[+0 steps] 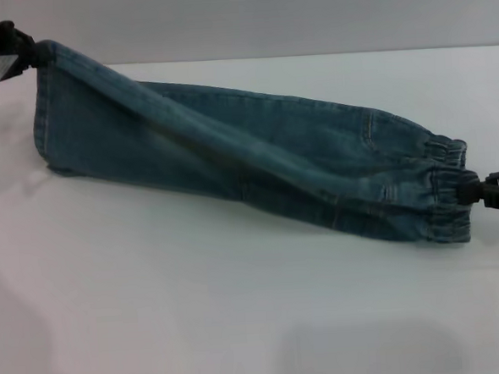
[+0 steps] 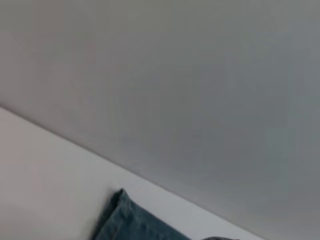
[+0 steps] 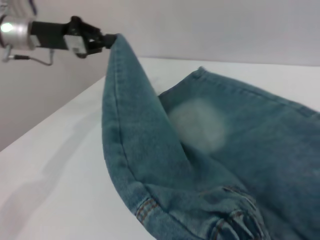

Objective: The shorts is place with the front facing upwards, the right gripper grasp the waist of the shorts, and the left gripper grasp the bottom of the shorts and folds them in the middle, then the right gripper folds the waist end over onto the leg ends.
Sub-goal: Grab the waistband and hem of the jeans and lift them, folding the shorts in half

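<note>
Left gripper (image 1: 22,50) has the leg hem of the shorts (image 1: 257,165) pinched between its fingers and lifted clear of the white table (image 1: 241,323), right gripper (image 1: 478,188) is clamped on the elastic waistband (image 1: 449,196). Denim hangs stretched between them, probably so it folds lengthwise cleanly.

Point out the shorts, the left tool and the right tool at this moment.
shorts (image 1: 256,157): head view, mid-leg denim.
left tool (image 1: 22,50): head view, tip pinching the lifted hem corner at far left.
right tool (image 1: 474,188): head view, tip shut on the ruffled waistband at right.
</note>
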